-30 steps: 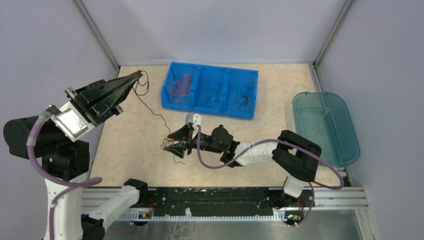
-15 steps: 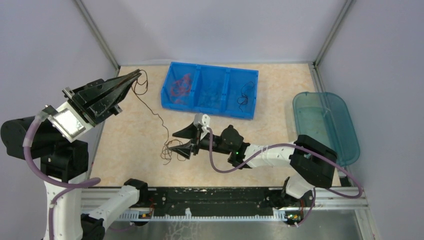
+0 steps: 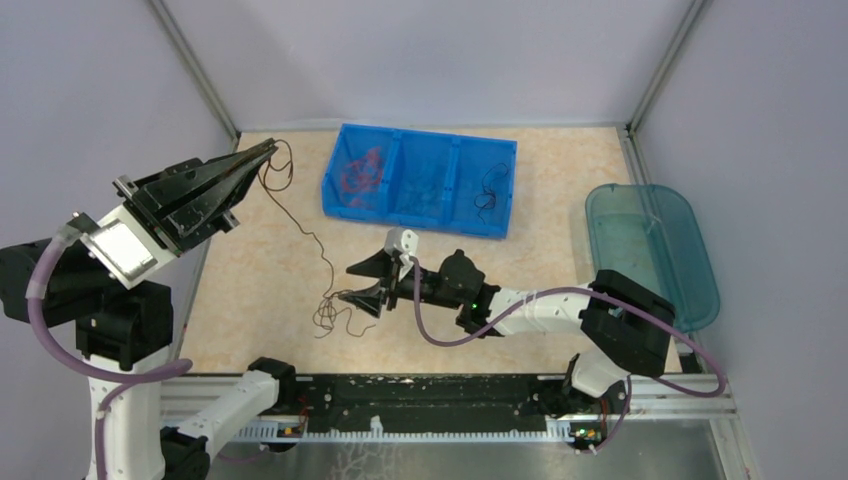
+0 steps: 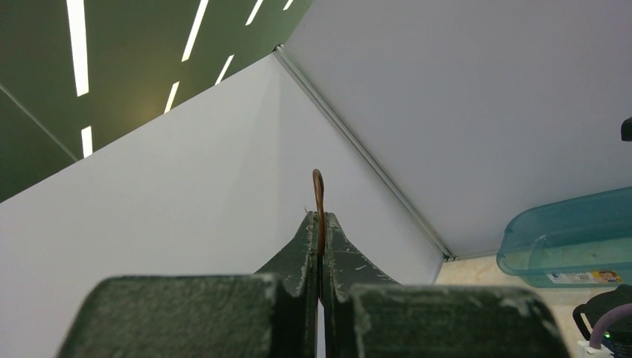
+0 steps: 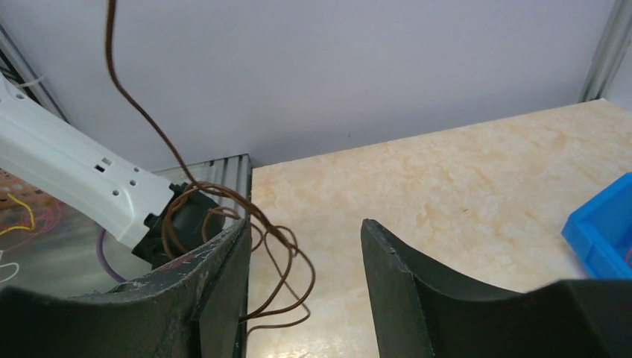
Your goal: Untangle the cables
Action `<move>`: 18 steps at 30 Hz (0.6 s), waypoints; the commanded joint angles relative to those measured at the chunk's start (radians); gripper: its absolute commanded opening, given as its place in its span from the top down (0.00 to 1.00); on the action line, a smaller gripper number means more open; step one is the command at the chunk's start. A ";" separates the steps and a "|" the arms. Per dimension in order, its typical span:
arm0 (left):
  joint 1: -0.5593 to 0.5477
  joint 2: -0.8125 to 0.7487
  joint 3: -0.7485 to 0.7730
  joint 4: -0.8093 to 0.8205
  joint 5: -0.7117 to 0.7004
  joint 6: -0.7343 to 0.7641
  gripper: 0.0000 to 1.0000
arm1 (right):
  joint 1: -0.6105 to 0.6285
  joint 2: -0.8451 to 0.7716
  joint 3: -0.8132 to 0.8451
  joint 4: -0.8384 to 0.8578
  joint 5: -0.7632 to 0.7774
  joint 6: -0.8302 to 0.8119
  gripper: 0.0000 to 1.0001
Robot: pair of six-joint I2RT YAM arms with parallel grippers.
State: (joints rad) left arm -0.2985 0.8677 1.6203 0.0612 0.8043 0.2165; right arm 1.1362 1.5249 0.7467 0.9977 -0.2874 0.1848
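Observation:
A thin brown cable hangs from my left gripper down to a loose curl in the air. The left gripper is held high at the left and is shut on the cable's end, which sticks up past the closed fingertips of the left gripper. My right gripper is low at the table's middle, open, just right of the curl. In the right wrist view the brown loops lie against the inner face of the left finger of the right gripper, partly in the gap.
A blue three-part bin stands at the back, with red cables in its left part and a black cable in its right part. A teal tub sits at the right edge. Walls enclose the left, back and right sides.
My right gripper drew back a little to the right. My left gripper shifted slightly left with the cable end, and the curl now hangs looser in the air.

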 commanded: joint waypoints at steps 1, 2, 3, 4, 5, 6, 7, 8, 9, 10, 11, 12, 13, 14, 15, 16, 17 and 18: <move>0.006 0.008 0.018 0.035 0.007 -0.039 1.00 | 0.009 -0.001 0.069 0.000 0.036 -0.050 0.43; 0.007 0.009 0.019 0.037 0.006 -0.045 1.00 | 0.011 0.006 0.083 -0.010 0.046 -0.058 0.43; 0.007 0.010 0.019 0.040 0.005 -0.046 1.00 | 0.014 0.016 0.094 -0.016 0.051 -0.064 0.43; 0.008 0.012 0.019 0.038 0.005 -0.049 1.00 | 0.014 0.023 0.104 -0.016 0.063 -0.070 0.43; 0.009 0.013 0.019 0.038 0.005 -0.051 1.00 | 0.016 0.033 0.114 -0.014 0.074 -0.075 0.43; 0.009 0.014 0.018 0.038 0.005 -0.054 1.00 | 0.019 0.046 0.124 -0.014 0.085 -0.085 0.43; 0.009 0.015 0.017 0.038 0.005 -0.060 1.00 | 0.023 0.052 0.133 -0.015 0.105 -0.094 0.43; 0.009 0.017 0.017 0.040 0.004 -0.064 1.00 | 0.027 0.065 0.144 -0.016 0.127 -0.106 0.43; 0.011 0.017 0.018 0.044 0.004 -0.071 1.00 | 0.033 0.077 0.156 -0.017 0.148 -0.120 0.43; 0.010 0.019 0.019 0.048 0.002 -0.078 1.00 | 0.040 0.086 0.167 -0.019 0.163 -0.139 0.43; 0.010 0.022 0.022 0.051 0.003 -0.082 1.00 | 0.049 0.096 0.177 -0.020 0.176 -0.158 0.43; 0.010 0.024 0.025 0.051 0.003 -0.083 1.00 | 0.054 0.105 0.183 -0.015 0.183 -0.174 0.43; 0.011 0.025 0.029 0.052 0.001 -0.082 1.00 | 0.059 0.112 0.183 -0.003 0.192 -0.183 0.43; 0.011 0.027 0.031 0.051 0.001 -0.080 1.00 | 0.060 0.116 0.182 0.014 0.196 -0.183 0.43; 0.012 0.028 0.034 0.049 0.002 -0.078 1.00 | 0.062 0.120 0.177 0.034 0.198 -0.181 0.43; 0.012 0.029 0.036 0.046 0.002 -0.076 1.00 | 0.062 0.120 0.170 0.055 0.200 -0.178 0.42; 0.012 0.029 0.035 0.045 0.002 -0.075 1.00 | 0.062 0.120 0.164 0.074 0.200 -0.175 0.42; 0.012 0.029 0.035 0.045 0.001 -0.073 1.00 | 0.062 0.120 0.160 0.090 0.199 -0.173 0.42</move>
State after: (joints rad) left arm -0.2920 0.8917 1.6287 0.0856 0.8043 0.1558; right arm 1.1896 1.6417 0.8814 0.9630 -0.1188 0.0399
